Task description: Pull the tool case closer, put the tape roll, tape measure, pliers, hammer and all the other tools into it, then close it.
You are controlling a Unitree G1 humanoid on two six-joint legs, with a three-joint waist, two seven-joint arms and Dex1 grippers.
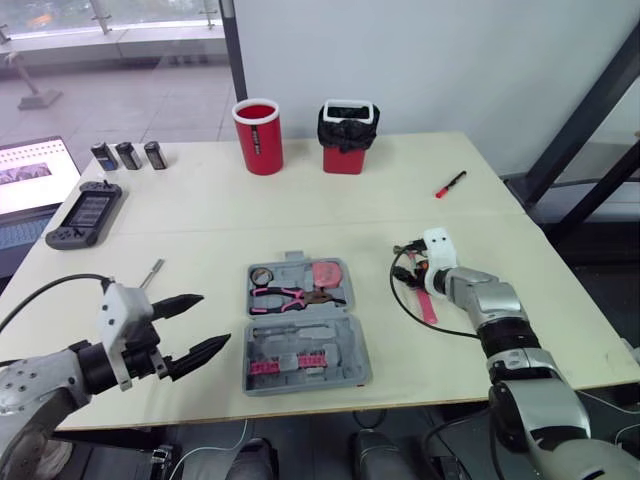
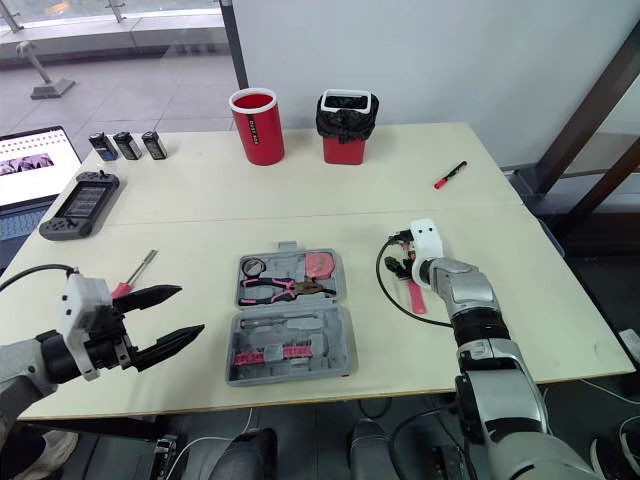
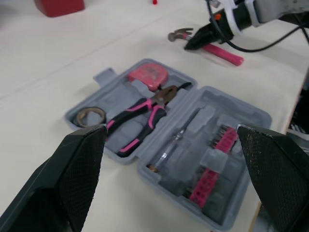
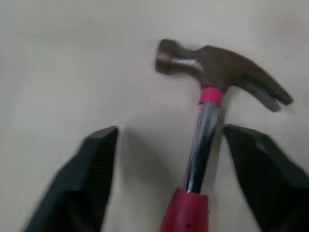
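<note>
The grey plastic tool case (image 1: 345, 350) lies open near the front edge of the cream tabletop (image 1: 200, 215), in the middle. Its far half holds the brownish tape roll (image 3: 90, 115), the pink tape measure (image 3: 149, 74) and the pink-handled pliers (image 3: 142, 113). Its near half carries rows of pink bit holders (image 3: 212, 164). The steel claw hammer with a pink grip (image 4: 202, 125) lies flat on the tabletop to the right of the case, apart from it. The right gripper (image 4: 170, 130) is low over it with its jaws spread wide. The hammer's shaft lies between them just below the head, closer to one jaw than the other. Whether that jaw touches the shaft is hard to make out. The left gripper (image 1: 214, 320) hovers left of the case, jaws parted and empty, pointing toward the case. A small pink-handled screwdriver (image 2: 140, 270) lies on the tabletop just beyond it.
</note>
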